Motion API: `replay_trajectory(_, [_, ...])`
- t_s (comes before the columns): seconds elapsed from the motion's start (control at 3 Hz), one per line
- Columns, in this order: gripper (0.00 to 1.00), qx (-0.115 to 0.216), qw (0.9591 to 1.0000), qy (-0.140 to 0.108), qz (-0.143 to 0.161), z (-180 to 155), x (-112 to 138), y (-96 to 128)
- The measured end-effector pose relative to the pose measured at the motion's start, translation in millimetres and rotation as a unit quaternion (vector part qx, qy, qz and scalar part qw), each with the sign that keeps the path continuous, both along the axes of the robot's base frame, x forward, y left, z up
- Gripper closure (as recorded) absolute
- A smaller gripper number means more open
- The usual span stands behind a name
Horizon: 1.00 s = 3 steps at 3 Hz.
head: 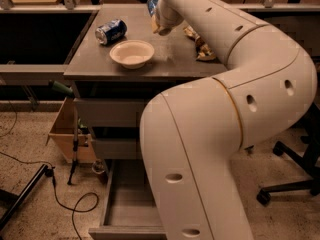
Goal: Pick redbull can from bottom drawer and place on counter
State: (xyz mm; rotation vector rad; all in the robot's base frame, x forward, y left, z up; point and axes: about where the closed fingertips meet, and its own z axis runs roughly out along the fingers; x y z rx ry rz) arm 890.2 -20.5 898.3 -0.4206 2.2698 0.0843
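My gripper (159, 25) is over the back middle of the counter (170, 64), at the end of the large cream arm that crosses the view. A small blue and silver redbull can (151, 5) shows right at the gripper's left side, upright and partly hidden by the wrist. I cannot see whether it rests on the counter. The bottom drawer (127, 209) is pulled open below, and the part of its tray that shows holds nothing. The arm hides its right side.
A wider blue can (110, 31) lies on its side at the counter's back left. A white bowl (132, 53) sits in front of it. A crumpled snack bag (199, 44) lies right of the gripper. A cardboard box (70, 134), cables and a stand are on the floor at left, and a chair base (290, 184) at right.
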Motion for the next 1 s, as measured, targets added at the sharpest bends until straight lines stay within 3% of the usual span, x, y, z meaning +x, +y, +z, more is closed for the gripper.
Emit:
replay_trajectory(0.33, [0.13,-0.002,1.0,0.005,0.0,-4.4,3.9,-7.2])
replay_trajectory(0.67, [0.0,-0.002,1.0,0.006,0.001,-5.5,4.2,-7.0])
replay_trajectory(1.0, [0.0,-0.002,1.0,0.006,0.001,-5.5,4.2,-7.0])
